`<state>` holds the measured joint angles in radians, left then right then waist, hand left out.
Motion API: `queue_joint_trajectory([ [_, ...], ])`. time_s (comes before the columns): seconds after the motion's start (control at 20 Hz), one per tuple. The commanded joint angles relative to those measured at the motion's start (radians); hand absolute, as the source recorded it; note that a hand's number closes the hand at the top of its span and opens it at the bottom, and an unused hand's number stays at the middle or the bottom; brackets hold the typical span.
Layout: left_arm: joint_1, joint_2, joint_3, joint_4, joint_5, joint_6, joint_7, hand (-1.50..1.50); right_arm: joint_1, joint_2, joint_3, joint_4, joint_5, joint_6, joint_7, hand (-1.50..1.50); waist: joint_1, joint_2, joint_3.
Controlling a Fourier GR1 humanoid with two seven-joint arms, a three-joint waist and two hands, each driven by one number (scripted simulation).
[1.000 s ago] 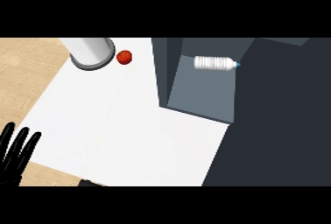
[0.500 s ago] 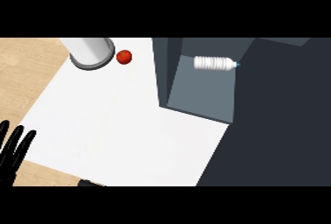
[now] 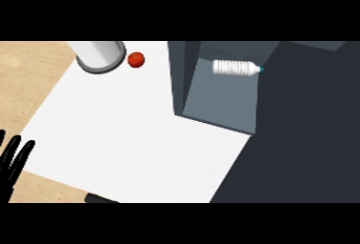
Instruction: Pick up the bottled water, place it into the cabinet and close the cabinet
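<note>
The bottled water [image 3: 236, 67] lies on its side inside the cabinet [image 3: 218, 95], near its back, with the blue cap pointing right. The cabinet is a grey box at the upper middle, and a dark panel [image 3: 302, 124] fills the right side beside it. My left hand [image 3: 13, 162] rests at the far left edge with straight fingers up, far from the bottle and holding nothing. The right hand does not show.
A grey cylinder canister [image 3: 98, 55] stands at the top left with a small red ball-like object [image 3: 136, 59] beside it. The white counter top [image 3: 126, 138] borders wooden surface [image 3: 28, 76] on the left.
My left hand has slid further left and down toward the frame's edge. The bottle and cabinet have stayed where they were.
</note>
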<state>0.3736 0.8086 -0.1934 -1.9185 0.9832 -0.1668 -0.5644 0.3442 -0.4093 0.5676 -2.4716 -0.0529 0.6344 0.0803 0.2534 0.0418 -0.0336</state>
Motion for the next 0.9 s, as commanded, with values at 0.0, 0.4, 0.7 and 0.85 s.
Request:
queue_joint_trajectory([
  [0.0,0.001,0.018,0.012,0.002,0.002,-0.021,0.003,-1.5,-0.015,0.052,0.133,0.059,-0.071,-0.011,0.073,1.5,0.032,0.023,0.005],
  [0.4,-0.028,0.018,0.026,0.002,0.02,-0.025,0.008,-1.5,-0.034,0.078,0.083,0.103,-0.126,-0.033,0.076,1.5,0.028,0.038,0.008],
  [0.7,-0.024,0.014,0.025,0.018,0.026,-0.027,0.013,-1.5,-0.103,0.083,0.005,0.097,-0.084,-0.042,0.108,1.5,0.012,0.028,0.008],
  [0.85,-0.017,0.015,0.031,0.025,0.026,-0.043,0.004,-1.5,-0.143,0.071,-0.019,0.121,-0.058,-0.039,0.152,1.5,0.015,0.018,0.006],
])
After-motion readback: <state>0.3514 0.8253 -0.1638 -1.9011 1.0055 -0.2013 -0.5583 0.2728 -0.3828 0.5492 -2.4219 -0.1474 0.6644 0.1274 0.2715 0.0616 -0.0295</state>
